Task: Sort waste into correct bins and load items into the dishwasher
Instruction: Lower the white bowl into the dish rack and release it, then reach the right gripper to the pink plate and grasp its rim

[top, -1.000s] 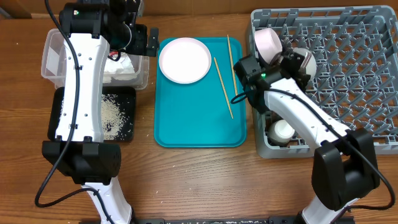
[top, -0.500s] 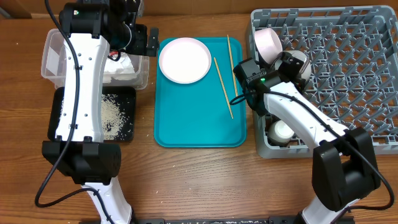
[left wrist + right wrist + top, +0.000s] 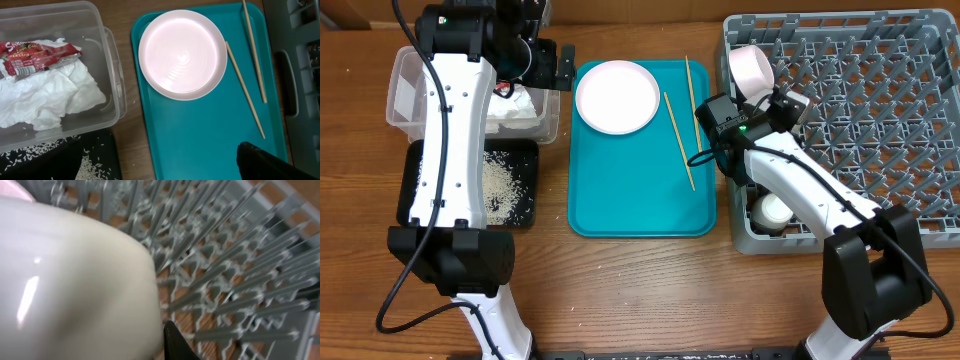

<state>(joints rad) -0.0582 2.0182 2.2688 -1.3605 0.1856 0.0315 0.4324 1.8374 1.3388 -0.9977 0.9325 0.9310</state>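
- A small white cup point(image 3: 772, 210) sits in the near-left corner of the large grey plastic dish rack point(image 3: 880, 130), which fills the far-right corner of the wooden table point(image 3: 620, 290).
- Near the left edge, loose white rice grains point(image 3: 498, 185) lie in the shallow black rectangular tray point(image 3: 527, 212).
- The flat teal serving tray point(image 3: 640, 200) lies mid-table. Two thin wooden chopsticks point(image 3: 679, 142) lie flat along its right side, apart from each other.
  - They look light and stiff, and lying flush on smooth plastic they should be awkward to pinch; an end is probably the best hold.
- The right gripper point(image 3: 788, 103) is over the rack's left edge, empty and starting to open beside a small white bowl point(image 3: 65, 280).
  - One finger presses against the bowl's wall.
  - The bowl looks rigid, glossy and slippery, and I judge it would chip on a hard knock.
  - Its rim is the sensible hold, and the crowded upright pegs leave little room around it.
- The round pale white-pink plate point(image 3: 617, 96) lies on the teal tray's far-left part. It is shallow and stiff, so I would take it at the rim.
- A pale pink bowl point(image 3: 752, 68) leans on its edge in the rack's far-left corner.
- At the far-left corner, the clear plastic rectangular tub point(image 3: 405, 90) holds a crumpled white paper napkin point(image 3: 45, 95) and a small red printed snack wrapper point(image 3: 37, 55).
- The left gripper point(image 3: 542, 65) hangs between the tub and the teal tray, released and empty.
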